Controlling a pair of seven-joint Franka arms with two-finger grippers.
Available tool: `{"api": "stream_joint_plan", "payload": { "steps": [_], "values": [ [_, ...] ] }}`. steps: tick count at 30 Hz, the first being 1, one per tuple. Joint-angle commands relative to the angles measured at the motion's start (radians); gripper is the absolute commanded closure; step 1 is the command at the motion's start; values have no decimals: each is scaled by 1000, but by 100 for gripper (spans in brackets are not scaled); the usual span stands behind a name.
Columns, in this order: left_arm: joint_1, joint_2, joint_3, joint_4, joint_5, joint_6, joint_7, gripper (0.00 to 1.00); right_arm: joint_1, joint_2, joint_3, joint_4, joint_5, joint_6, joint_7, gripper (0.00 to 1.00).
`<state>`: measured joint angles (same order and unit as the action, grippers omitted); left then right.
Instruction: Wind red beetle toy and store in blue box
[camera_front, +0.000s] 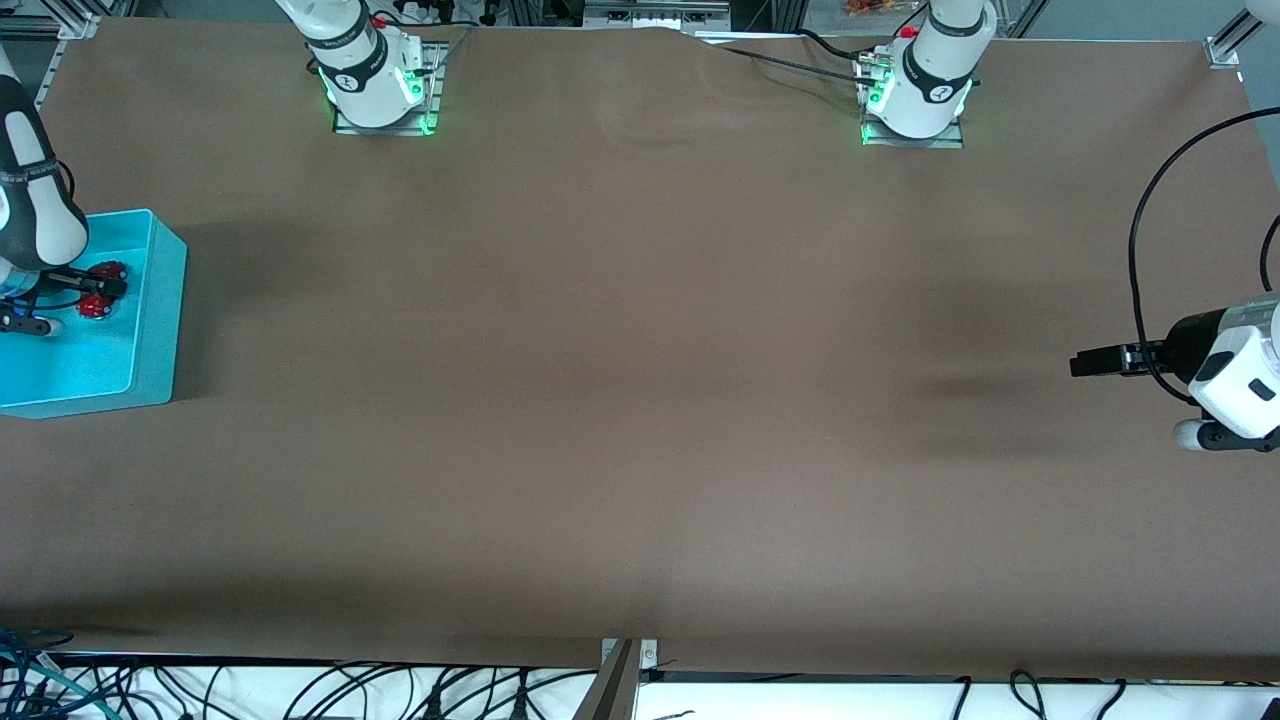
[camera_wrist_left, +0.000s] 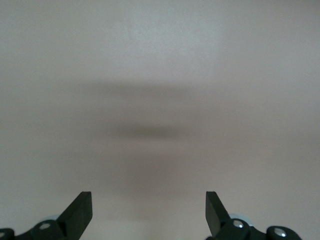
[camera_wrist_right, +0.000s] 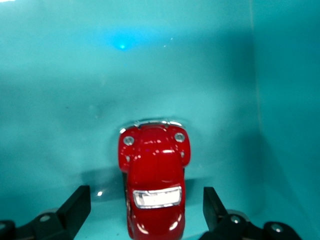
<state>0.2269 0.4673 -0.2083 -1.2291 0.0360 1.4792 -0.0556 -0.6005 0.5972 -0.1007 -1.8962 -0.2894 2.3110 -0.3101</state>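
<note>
The red beetle toy (camera_wrist_right: 154, 175) is seen resting in the blue box (camera_front: 160, 330) between the right gripper's (camera_wrist_right: 145, 210) parted fingers, while the left gripper (camera_wrist_left: 149, 212) is held wide open and empty over the counter (camera_front: 640, 400).

The right gripper (camera_wrist_right: 145, 207) hangs low at the right arm's end of the worktop, its fingers (camera_wrist_right: 77, 205) spread apart and gripping nothing. The left gripper (camera_wrist_left: 149, 210) waits over the left arm's end, fingers (camera_wrist_left: 80, 207) likewise wide and empty.

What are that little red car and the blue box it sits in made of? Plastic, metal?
The red car looks like glossy painted metal or hard plastic: its body shows sharp highlights, with chrome-like trim at the bumper and lamps. Which one, the look leaves open. The blue box seems to be smooth moulded plastic: even colour, rounded corners, a soft sheen on its floor.
</note>
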Motion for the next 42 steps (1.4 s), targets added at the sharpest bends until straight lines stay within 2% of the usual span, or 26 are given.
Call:
{"api": "stream_joint_plan", "payload": {
  "steps": [1, 7, 16, 28, 33, 36, 42],
  "values": [
    [-1, 2, -2, 13, 8, 1, 8, 0, -13, -25, 26, 14, 10, -12, 16, 0],
    [-1, 4, 0, 13, 8, 1, 8, 0, -12, -66, 53, 34, 9, -99, 20, 0],
    [-1, 5, -2, 11, 8, 3, 8, 0, 13, -135, 67, 86, 9, -317, 20, 0],
    [-1, 7, -2, 11, 8, 6, 8, 0, 18, -258, 108, 83, 10, -458, 19, 0],
    [-1, 7, -2, 11, 8, 9, 8, 0, 57, -324, 116, 83, 15, -527, 25, 0],
    [-3, 7, -2, 11, 8, 9, 8, 0, 77, -362, 118, 81, 38, -555, 25, 0],
    [-3, 7, -2, 11, 8, 9, 8, 0, 83, -430, 116, 85, 150, -567, 23, 0]
  ]
}}
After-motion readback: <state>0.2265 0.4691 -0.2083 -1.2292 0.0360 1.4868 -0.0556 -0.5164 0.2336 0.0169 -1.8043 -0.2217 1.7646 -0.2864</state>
